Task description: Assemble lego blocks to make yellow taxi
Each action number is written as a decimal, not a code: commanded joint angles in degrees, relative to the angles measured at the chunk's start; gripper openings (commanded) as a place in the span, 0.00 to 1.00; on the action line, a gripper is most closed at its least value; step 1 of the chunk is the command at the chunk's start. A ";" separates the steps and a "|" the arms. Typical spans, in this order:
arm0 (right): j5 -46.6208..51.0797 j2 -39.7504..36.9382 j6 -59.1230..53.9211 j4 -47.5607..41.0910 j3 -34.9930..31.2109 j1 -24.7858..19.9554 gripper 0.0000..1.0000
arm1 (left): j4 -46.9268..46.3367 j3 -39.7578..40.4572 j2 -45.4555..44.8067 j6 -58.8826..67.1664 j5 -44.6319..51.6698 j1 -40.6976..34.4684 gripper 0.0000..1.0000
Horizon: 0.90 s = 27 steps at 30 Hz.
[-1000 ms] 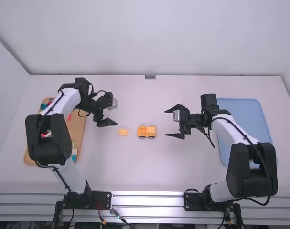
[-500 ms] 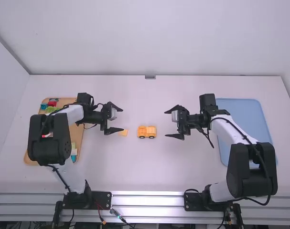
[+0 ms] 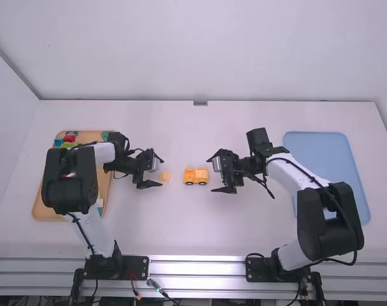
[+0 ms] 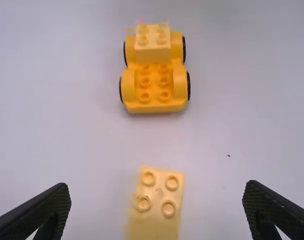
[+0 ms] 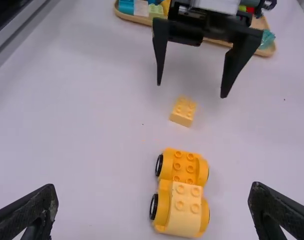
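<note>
My left gripper (image 3: pixel 156 171) stands open at the left side of a loose yellow block (image 3: pixel 165 176). In the left wrist view that four-studded block (image 4: pixel 158 210) lies between the spread fingertips of my left gripper (image 4: pixel 157 192). Right of it on the table, a yellow-orange wheeled car base (image 3: pixel 190 176) carries a lighter yellow block (image 4: pixel 153 44) on one end. My right gripper (image 3: pixel 217 174), open and holding nothing, is just right of the car base. In the right wrist view the car base (image 5: pixel 183 167) sits between and beyond the fingers of my right gripper (image 5: pixel 153 192).
A wooden tray (image 3: pixel 46 207) of coloured blocks lies under the left arm at the table's left. An empty blue tray (image 3: pixel 340 159) is at the right, partly behind the right arm. The bare white table (image 3: pixel 187 223) stretches in front of the car base.
My left gripper has come down toward the table and a little right, beside the loose block. The right gripper has shifted left toward the car base. Both remain open.
</note>
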 commanded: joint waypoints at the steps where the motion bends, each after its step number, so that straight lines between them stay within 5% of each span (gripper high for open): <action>1: -1.07 0.55 0.20 -0.20 0.66 0.02 0.99 | -0.74 1.36 2.54 2.86 -0.02 0.55 0.91; 17: -2.91 0.55 0.31 0.70 0.76 -0.26 0.99 | -6.03 8.37 13.09 9.92 6.60 0.02 0.77; 22: -2.19 0.55 8.98 5.25 0.76 -0.33 0.99 | -5.51 8.35 14.36 10.05 7.78 0.11 0.75; 27: -2.23 0.55 8.98 5.66 0.76 -0.20 0.99 | -4.90 8.26 14.36 9.42 7.58 -0.63 0.59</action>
